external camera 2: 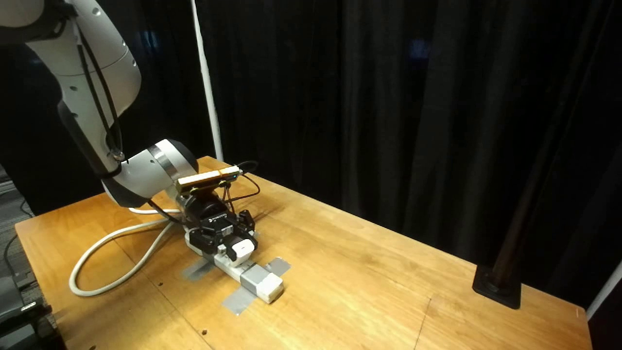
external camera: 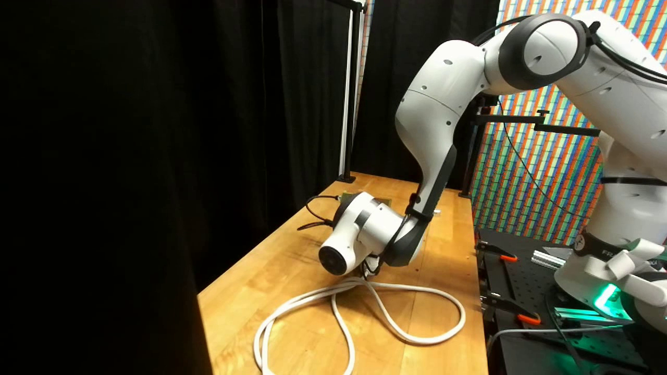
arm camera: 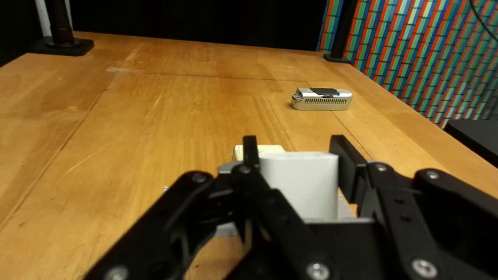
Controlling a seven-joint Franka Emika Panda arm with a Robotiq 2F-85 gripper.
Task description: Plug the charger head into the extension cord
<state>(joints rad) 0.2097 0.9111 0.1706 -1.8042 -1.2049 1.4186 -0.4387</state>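
The charger head [external camera 2: 243, 250] is a small white block between the two black fingers of my gripper [external camera 2: 241, 243]. In the wrist view the white charger head [arm camera: 301, 184] fills the space between the fingertips [arm camera: 294, 159], which appear to touch both its sides. The extension cord's long white socket block [external camera 2: 270, 287] lies under the gripper, and its cream end [arm camera: 268, 148] shows behind the left finger. The charger's lower end meets the block's top; whether its prongs are in the holes is hidden. The cord's white cable [external camera: 432, 341] loops over the table.
Grey tape [external camera 2: 239, 300] holds the socket block to the wooden table. A small silver vented object with a dark top [arm camera: 322, 99] lies farther along the table. A black pole base [external camera 2: 498, 289] stands near the edge. Black clamps [external camera: 495, 249] grip the table's side.
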